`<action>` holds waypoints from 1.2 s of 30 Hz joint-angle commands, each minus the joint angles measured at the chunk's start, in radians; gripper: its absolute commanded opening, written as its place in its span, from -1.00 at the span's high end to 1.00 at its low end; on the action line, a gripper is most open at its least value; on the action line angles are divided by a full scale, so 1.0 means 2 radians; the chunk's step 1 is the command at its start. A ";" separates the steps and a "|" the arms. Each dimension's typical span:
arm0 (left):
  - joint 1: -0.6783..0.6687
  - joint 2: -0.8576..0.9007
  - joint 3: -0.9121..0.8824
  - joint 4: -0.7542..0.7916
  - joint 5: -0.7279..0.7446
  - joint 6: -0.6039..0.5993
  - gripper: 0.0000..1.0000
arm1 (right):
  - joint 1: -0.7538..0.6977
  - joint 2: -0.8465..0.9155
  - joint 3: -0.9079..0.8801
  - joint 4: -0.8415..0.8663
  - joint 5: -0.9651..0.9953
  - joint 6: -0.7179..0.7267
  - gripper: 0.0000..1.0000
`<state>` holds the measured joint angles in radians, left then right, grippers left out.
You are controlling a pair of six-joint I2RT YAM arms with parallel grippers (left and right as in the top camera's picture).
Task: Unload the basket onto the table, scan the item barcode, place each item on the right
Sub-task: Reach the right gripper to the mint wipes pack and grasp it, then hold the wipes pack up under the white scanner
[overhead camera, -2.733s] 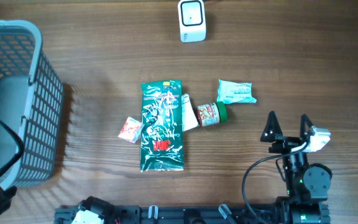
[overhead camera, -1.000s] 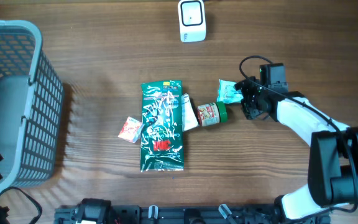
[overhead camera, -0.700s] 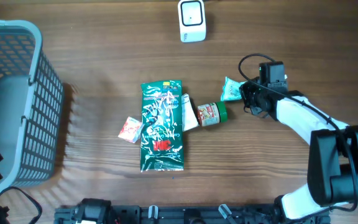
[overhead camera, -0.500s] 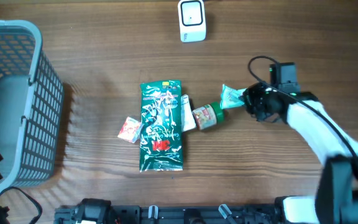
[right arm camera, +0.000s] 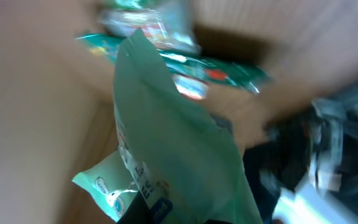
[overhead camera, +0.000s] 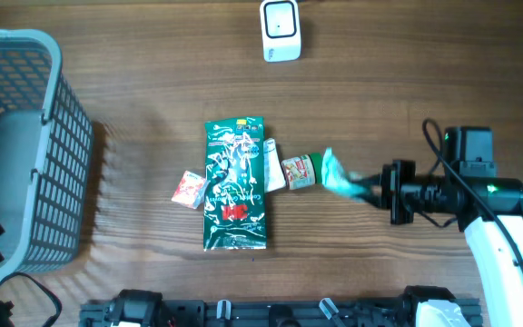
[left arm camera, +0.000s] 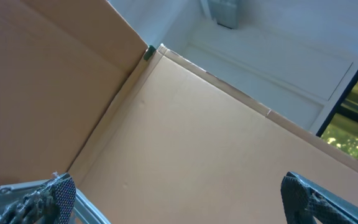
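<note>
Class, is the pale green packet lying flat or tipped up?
Tipped up: the pale green packet looks narrow from overhead, pinched in the right arm's shut jaws.

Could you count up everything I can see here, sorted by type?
Packets: 4 (green pouch, red packet, white sachet, mint packet)
Jar: 1
Basket: 1
Scanner: 1
Total: 7

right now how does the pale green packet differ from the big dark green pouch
The pale green packet is small, gripped by the right gripper and tipped on edge; the dark green pouch is far bigger, lying flat on the table, untouched. Both are green printed wrappers.
</note>
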<state>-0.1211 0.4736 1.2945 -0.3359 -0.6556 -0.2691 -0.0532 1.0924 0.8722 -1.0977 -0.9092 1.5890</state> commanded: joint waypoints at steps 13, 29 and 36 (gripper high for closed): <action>0.003 -0.002 -0.003 -0.004 0.006 -0.005 -1.00 | 0.066 0.120 -0.002 -0.096 -0.101 -0.073 0.91; 0.003 -0.127 -0.025 0.000 0.019 -0.031 -1.00 | 0.085 0.121 -0.001 -0.083 0.012 -0.242 0.91; 0.003 -0.195 -0.089 0.039 -0.001 -0.031 -1.00 | 0.089 0.117 0.040 0.129 0.039 -0.253 0.91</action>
<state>-0.1211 0.1062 1.1717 -0.2874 -0.6376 -0.3218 0.1135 1.3251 0.8818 -0.9581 -0.8452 1.1057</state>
